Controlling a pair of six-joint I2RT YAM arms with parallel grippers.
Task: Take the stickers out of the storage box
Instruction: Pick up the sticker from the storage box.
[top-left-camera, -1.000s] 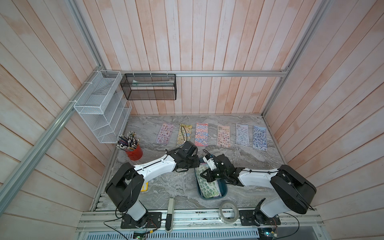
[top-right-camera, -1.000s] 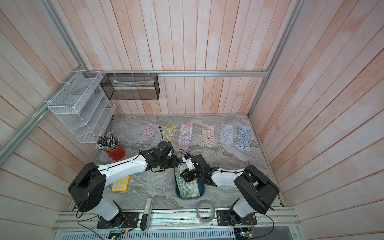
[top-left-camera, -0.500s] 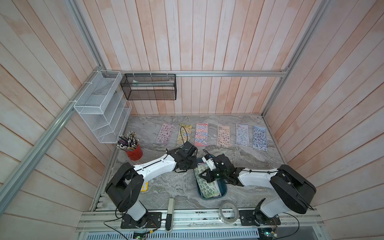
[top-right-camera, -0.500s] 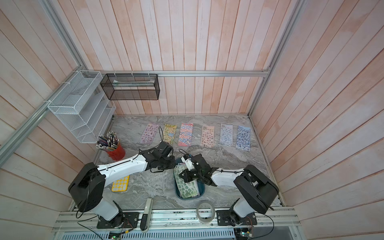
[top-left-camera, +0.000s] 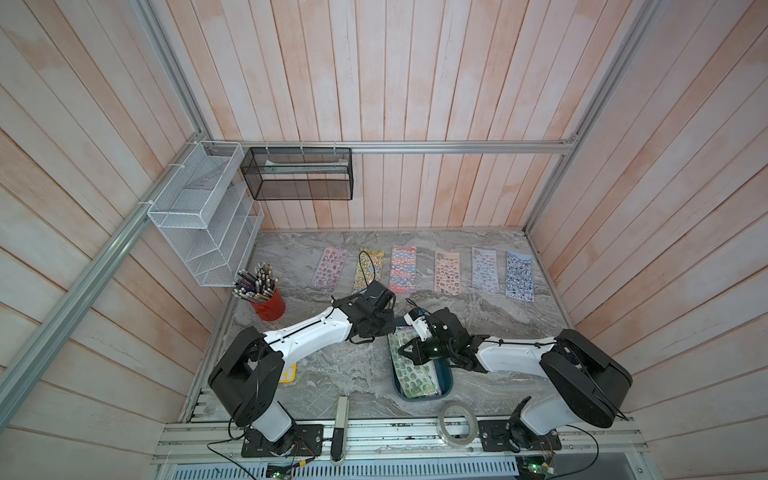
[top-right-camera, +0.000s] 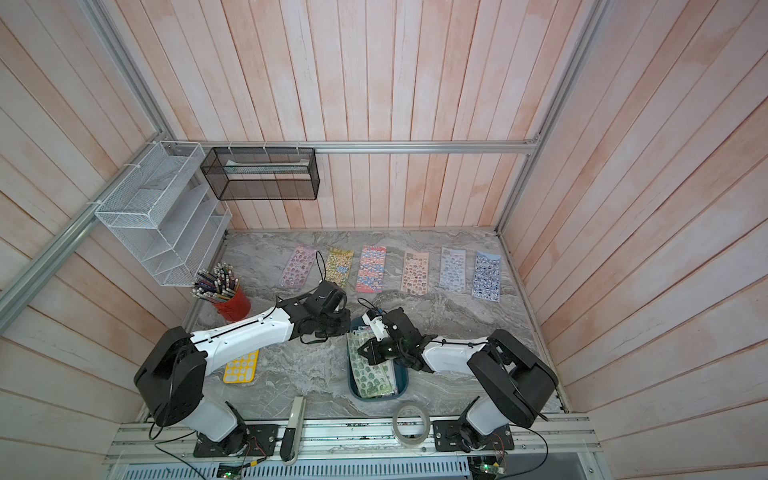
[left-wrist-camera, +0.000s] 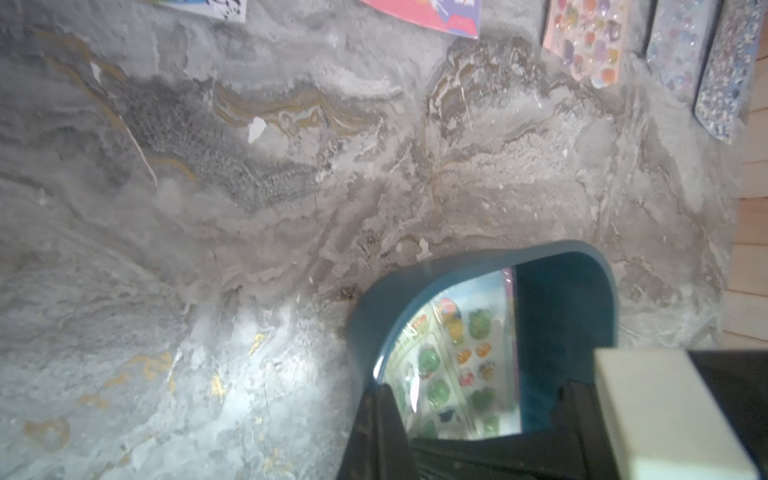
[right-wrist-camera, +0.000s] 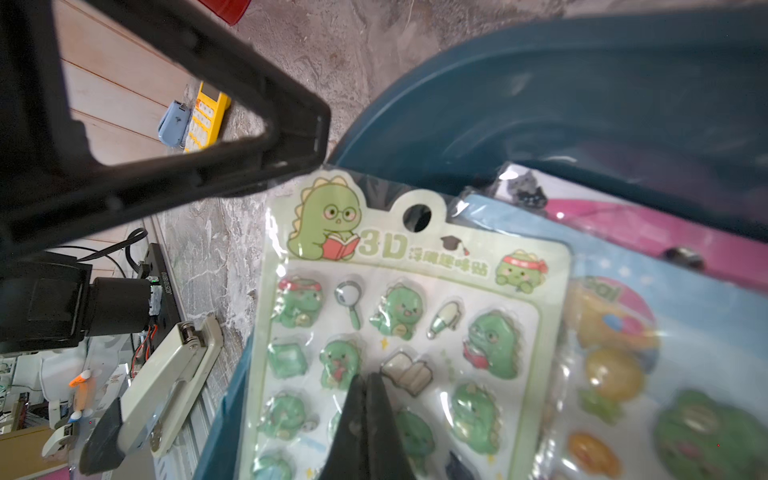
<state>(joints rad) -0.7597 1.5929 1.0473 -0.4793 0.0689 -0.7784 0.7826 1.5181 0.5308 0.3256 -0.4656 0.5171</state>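
The teal storage box lies at the front middle of the table, holding stickers; a green dinosaur sheet lies on top of a blue and a pink one. In the right wrist view that green sheet's top end juts past the box rim. My left gripper is at the box's far left corner, shut on the clear sleeve's top edge. My right gripper is shut, with nothing in it. Its tips press down on the green sheet. Several more sticker sheets lie in a row at the back.
A red pencil cup stands at the left. A yellow stencil, a stapler and a tape roll lie along the front. A white wire rack and a black mesh basket hang on the walls.
My left gripper's jaws have closed at the far left corner of the box. The right gripper stays shut on top of the green sheet, and both arms have barely moved.
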